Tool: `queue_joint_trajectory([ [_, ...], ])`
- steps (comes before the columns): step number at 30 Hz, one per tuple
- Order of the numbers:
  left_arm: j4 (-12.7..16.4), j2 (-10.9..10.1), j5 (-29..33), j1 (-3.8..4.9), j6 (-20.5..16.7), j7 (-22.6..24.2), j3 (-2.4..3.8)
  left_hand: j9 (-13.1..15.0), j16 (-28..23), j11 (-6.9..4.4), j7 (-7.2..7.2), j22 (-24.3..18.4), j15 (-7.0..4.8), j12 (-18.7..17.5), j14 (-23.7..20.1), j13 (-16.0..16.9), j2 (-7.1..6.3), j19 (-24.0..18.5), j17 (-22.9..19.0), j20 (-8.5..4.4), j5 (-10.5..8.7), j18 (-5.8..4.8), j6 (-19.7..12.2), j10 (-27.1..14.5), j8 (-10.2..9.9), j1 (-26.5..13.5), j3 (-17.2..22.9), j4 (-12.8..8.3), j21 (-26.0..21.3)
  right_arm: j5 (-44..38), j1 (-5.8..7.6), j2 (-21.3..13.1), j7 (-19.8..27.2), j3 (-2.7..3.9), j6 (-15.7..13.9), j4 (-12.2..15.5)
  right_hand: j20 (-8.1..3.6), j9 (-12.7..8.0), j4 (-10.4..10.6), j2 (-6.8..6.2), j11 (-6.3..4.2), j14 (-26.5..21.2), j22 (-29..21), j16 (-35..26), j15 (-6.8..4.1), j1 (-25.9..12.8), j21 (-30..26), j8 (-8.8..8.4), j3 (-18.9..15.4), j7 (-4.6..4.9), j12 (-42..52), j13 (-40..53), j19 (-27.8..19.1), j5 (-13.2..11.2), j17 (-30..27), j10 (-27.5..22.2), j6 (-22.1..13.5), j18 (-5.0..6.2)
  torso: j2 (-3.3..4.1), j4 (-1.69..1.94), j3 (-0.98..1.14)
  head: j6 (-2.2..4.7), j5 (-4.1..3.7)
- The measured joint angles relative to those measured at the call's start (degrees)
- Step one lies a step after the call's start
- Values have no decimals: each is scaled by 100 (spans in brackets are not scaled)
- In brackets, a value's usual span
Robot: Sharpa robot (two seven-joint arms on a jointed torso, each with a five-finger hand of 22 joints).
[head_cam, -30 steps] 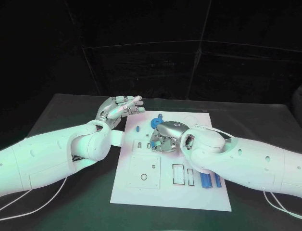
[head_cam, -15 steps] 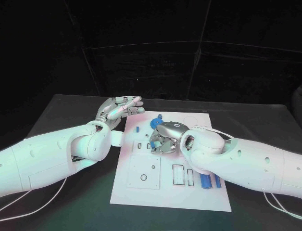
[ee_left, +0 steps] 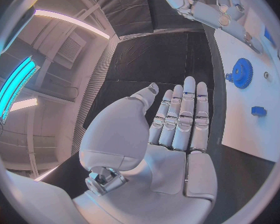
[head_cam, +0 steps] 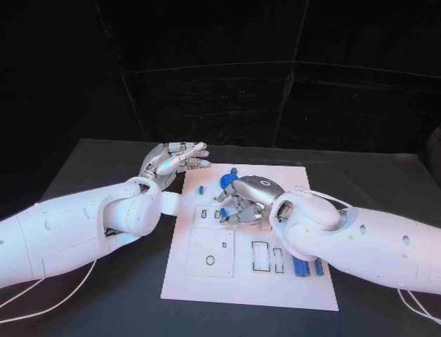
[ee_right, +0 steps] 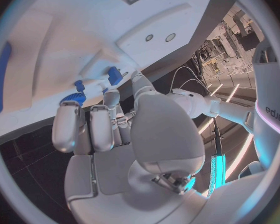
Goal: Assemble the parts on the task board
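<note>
Your right hand (head_cam: 243, 200) hovers low over the middle of the board (head_cam: 225, 281), fingers curled down toward the small blue parts (ee_right: 115, 75); whether it grips one you cannot tell. That low, curled pose suits picking or seating a piece. Your left hand (head_cam: 175, 158) waits flat and released beside the board's far left corner, clear of the work. The gear (ee_left: 242, 73) lies near that end, two bars (head_cam: 302, 265) at the near right.
</note>
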Motion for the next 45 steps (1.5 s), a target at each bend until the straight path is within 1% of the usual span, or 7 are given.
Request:
queue_joint_trajectory([
  [6, -5, -66, -431, 15, 176, -320, 0, 40, 1271, -372, -259, 371, -524, 183, 1543, 176, -100, 1321, 958, -538, -22, -2, 418, 849, 67, -183, 27, 27, 809, 849, 233, -593, 830, 26, -32, 314, -14, 15, -196, 151, -42, 0, -232, -197, 0, 403, -142, 80, 119, -19, -397, -380, -155, 0, -245, -271, 19, -1, -26, 0, -1, 23, -34],
  [12, -45, -92, -1250, 190, 688, -1209, -2, 145, 5363, -544, -340, 1043, -671, 666, 1644, 830, -182, 1966, 5111, -773, -22, -2, 505, 1052, 102, -395, -47, 76, 1914, 2330, 634, -1103, 1394, 56, 133, 266, -52, 27, -267, 241, -46, 0, -493, -480, 0, 498, -282, 159, 138, -57, -576, -597, -274, -58, -556, -281, 71, 91, -92, 1, 14, 8, -32],
  [16, -109, -77, -2091, 398, 1226, -2201, 5, 269, 6510, -552, -343, 1943, -671, 1367, 1644, 1451, -139, 2037, 6312, -800, -45, -1, 439, 961, 337, -707, -413, 315, 2832, 3278, 793, -1437, 1637, 56, 217, 123, -32, 38, -297, 240, -81, 0, -562, -526, 0, 496, -316, 229, 108, -72, -29, -130, -295, -58, -600, 133, 156, 90, -154, 2, 23, -21, -60],
  [21, -170, 16, -3011, 533, 1698, -3314, 2, 539, 7307, -654, -503, 3899, -751, 2755, 1641, 2563, -58, 2396, 6439, -854, -51, -226, 365, 672, 847, -945, -925, 626, 4478, 4010, 881, -1608, 1802, 59, 240, -2, -32, 38, -297, 240, -81, 0, -562, -526, 0, 496, -316, 262, 108, -64, 140, 17, -295, -58, -564, 209, 165, 91, -222, -10, 45, -65, -58],
  [24, -253, 152, -3527, 611, 1899, -3956, -1, 670, 7577, -664, -560, 4716, -800, 3606, 1628, 3338, -75, 2567, 6439, -904, -133, -312, 308, 627, 1073, -1481, -1425, 1175, 5092, 4283, 898, -1654, 1859, 59, 245, -42, -32, 38, -297, 240, -82, 0, -562, -526, 0, 496, -316, 262, 108, -64, 140, 31, -295, -58, -564, 209, 165, 90, -254, -21, 55, -79, -70],
  [33, -541, 673, -4771, 705, 2277, -5264, -20, 1098, 7688, -793, -641, 5801, -870, 5073, 1640, 4815, 14, 2826, 6439, -981, -133, -405, 209, 812, 1767, -1184, -2003, 1306, 5848, 4524, 914, -1616, 1892, 56, 265, -46, -32, 37, -408, 315, -81, 22, -571, -549, -23, 571, -341, 287, 139, -83, 180, 47, -294, -15, -569, 209, 184, 90, -316, -29, 81, -115, -91],
  [45, -789, 1096, -5546, 739, 2392, -5881, -169, 1634, 7688, -909, -800, 6394, -945, 5657, 1633, 5457, 78, 2939, 6438, -1051, -133, -491, 67, 1024, 2546, -1120, -2522, 1305, 6216, 4373, 916, -1578, 1850, 55, 272, -80, -32, 26, -480, 345, -104, 22, -593, -576, -22, 601, -364, 346, 179, -83, 202, 36, -294, 392, -569, 186, 184, 89, -311, -36, 84, -108, -36],
])
